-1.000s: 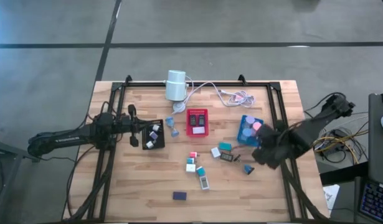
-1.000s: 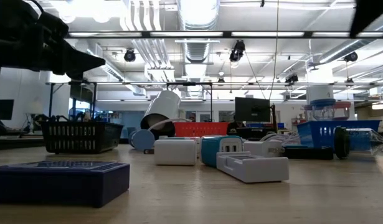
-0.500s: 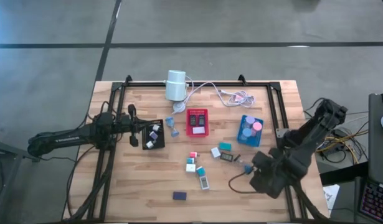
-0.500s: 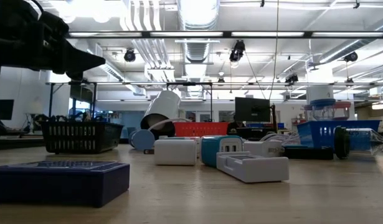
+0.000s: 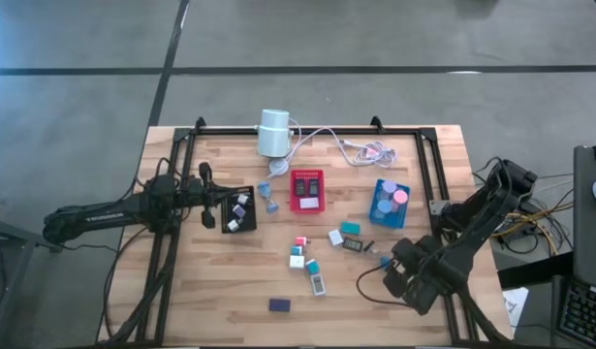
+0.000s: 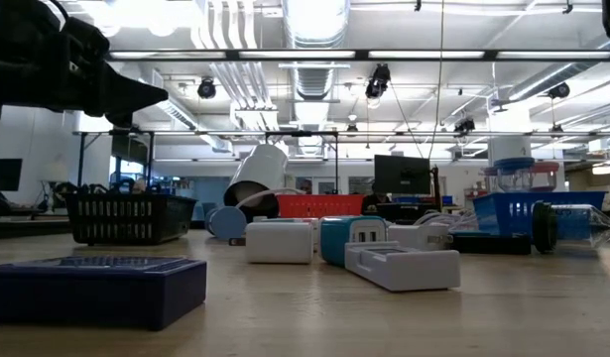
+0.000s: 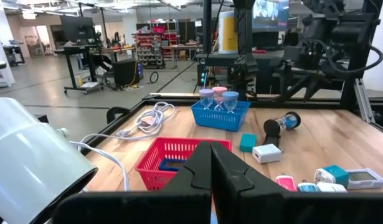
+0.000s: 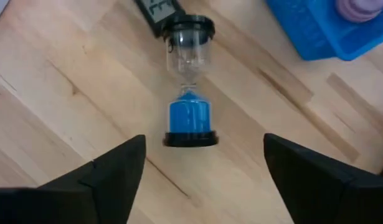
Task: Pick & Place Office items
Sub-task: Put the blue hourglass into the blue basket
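Observation:
Several small office items lie loose at mid-table, among them white and teal blocks (image 5: 299, 254), a dark blue block (image 5: 279, 304) and a sand timer (image 5: 383, 260) with blue sand and black caps, lying on its side. My right gripper (image 5: 402, 271) hangs open above the timer (image 8: 190, 81), tipped steeply down, one finger on either side of its nearer cap and clear of it (image 8: 203, 142). My left gripper (image 5: 208, 199) waits shut and level at the table's left, beside the black tray (image 5: 237, 208). Its shut fingers (image 7: 210, 168) hold nothing.
A red tray (image 5: 306, 190) stands far of centre. A blue tray (image 5: 389, 202) with round pieces stands far of the timer. A white cylinder (image 5: 273, 133) with a cable lies at the far edge. Black frame rails (image 5: 435, 184) run along the table's sides. Bare wood lies near the front edge.
My right gripper has swung from beside the blue tray toward the table's near edge and come down over the sand timer. The timer and the other items have stayed where they were.

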You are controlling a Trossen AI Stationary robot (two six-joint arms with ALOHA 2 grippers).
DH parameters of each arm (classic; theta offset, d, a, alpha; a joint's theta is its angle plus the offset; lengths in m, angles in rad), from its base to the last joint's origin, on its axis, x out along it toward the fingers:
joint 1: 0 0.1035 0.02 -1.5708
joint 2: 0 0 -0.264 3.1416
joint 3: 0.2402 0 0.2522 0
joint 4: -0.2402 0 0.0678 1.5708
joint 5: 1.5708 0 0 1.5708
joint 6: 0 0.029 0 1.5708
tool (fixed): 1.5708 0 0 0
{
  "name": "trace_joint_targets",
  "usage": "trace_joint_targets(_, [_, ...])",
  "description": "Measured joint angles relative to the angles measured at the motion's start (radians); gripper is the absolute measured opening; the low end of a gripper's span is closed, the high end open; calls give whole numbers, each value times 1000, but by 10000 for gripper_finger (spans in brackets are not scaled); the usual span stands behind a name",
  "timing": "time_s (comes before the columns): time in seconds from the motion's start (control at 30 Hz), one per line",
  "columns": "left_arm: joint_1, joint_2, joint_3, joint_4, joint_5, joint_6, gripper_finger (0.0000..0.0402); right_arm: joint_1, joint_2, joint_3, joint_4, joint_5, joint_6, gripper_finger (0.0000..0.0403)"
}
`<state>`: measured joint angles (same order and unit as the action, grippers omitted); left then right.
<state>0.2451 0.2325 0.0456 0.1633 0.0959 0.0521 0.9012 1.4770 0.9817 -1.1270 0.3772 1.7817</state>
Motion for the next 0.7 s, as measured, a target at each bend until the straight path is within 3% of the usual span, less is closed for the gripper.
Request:
trace_joint_targets(0.33, [0, 0, 0, -6, -1, -44, 0, 0, 20, -91, 205, -14, 27, 343])
trace_joint_targets(0.7, [0, 0, 0, -7, 0, -45, 0, 8, 108, -135, 223, -14, 19, 342])
